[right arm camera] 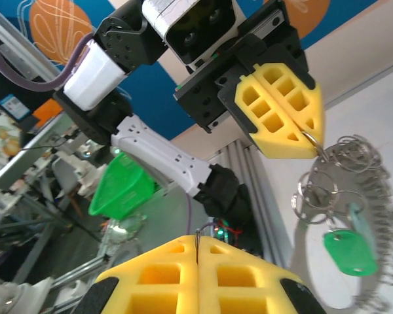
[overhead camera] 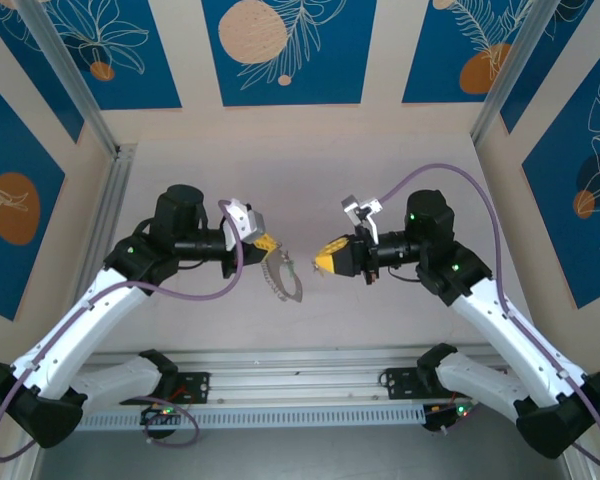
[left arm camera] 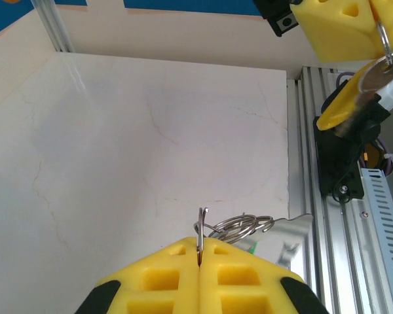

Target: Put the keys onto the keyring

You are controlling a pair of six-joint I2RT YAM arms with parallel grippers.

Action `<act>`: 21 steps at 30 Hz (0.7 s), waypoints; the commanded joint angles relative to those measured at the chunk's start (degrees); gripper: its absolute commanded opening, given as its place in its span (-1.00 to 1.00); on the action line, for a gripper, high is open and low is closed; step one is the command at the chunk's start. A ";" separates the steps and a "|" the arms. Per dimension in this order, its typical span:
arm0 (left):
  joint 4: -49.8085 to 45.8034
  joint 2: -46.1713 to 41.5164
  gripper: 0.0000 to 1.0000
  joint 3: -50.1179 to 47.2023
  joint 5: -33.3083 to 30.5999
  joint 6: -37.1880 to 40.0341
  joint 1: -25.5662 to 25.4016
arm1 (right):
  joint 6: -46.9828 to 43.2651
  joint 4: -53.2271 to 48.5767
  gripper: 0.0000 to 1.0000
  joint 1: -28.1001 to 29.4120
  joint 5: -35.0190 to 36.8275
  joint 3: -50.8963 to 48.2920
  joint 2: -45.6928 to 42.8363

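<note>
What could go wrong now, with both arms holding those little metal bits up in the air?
1. The right gripper pinches the key by a thin edge at its very fingertips; it could slip or twist.
2. The keyring dangles loose from the left gripper, held by one thin ring, so it may swing and be hard to thread.
3. Both seem raised above the table; anything dropped would fall onto it.

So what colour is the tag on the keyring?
Green tag, clearest in the right wrist view.
</note>
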 commanded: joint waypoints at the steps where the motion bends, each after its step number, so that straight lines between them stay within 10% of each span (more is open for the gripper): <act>1: 0.78 -1.25 -1.00 1.53 1.90 1.33 0.47 | 4.15 3.42 -1.00 0.63 -5.15 1.47 1.56; 21: 3.49 -1.95 -1.00 0.10 0.71 0.07 -0.46 | 15.01 24.72 -1.00 5.60 0.07 -0.68 15.17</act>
